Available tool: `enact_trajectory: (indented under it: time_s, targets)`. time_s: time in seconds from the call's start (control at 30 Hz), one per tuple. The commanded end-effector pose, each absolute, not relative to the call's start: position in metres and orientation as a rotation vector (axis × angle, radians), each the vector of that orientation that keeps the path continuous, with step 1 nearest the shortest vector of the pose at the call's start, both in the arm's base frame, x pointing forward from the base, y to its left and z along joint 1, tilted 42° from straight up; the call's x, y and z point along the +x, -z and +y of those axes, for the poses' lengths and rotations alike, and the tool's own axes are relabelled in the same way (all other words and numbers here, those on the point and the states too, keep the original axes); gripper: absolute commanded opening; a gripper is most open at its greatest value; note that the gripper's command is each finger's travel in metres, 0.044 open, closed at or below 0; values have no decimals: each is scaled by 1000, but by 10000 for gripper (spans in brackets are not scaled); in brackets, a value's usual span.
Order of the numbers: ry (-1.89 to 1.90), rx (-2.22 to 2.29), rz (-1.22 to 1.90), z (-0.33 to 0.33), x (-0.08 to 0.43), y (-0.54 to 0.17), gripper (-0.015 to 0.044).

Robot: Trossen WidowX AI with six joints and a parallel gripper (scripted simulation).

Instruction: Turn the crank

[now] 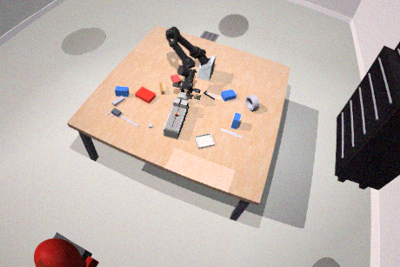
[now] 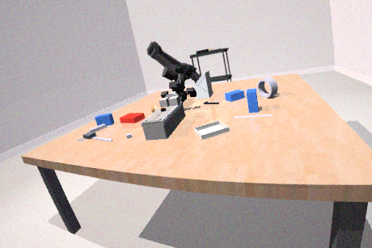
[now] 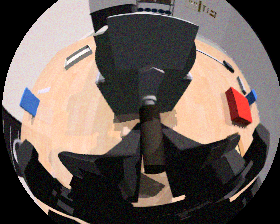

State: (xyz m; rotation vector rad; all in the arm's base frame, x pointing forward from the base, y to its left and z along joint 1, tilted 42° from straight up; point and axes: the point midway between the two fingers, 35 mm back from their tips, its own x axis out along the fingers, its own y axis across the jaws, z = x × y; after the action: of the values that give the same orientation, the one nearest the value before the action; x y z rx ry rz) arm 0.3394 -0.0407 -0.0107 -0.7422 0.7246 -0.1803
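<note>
The grey machine (image 1: 172,131) (image 2: 155,131) lies lengthwise on the table, with a lighter housing (image 1: 181,101) (image 2: 169,101) at its arm end. The small red pointer (image 1: 176,114) (image 2: 163,109) sits in the slot on its top. The two brass zero marks are too small to make out, so its level against them cannot be told. In the wrist view the dark crank handle (image 3: 152,145) points back from the crank arm (image 3: 151,80). My gripper (image 3: 148,126) (image 1: 190,92) (image 2: 183,95) is shut on the handle, one finger on each side. The pointer is hidden in the wrist view.
A red block (image 1: 145,95) (image 2: 132,118) (image 3: 238,106) and a blue block (image 1: 122,91) (image 2: 104,119) lie left of the machine. A white tray (image 1: 198,142) (image 2: 197,133), an upright blue block (image 1: 236,121) (image 2: 252,100) and a grey ring (image 1: 248,103) (image 2: 260,89) are to the right.
</note>
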Motion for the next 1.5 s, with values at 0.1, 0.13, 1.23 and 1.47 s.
enact_trajectory:
  time_s: [0.1,0.13,1.23,1.47]
  targets:
    - [158,-739,732,-32,338,18,0]
    - [158,-739,732,-32,338,18,0]
    - [158,-738,732,-18,335,20,0]
    - [157,-738,732,-14,334,18,0]
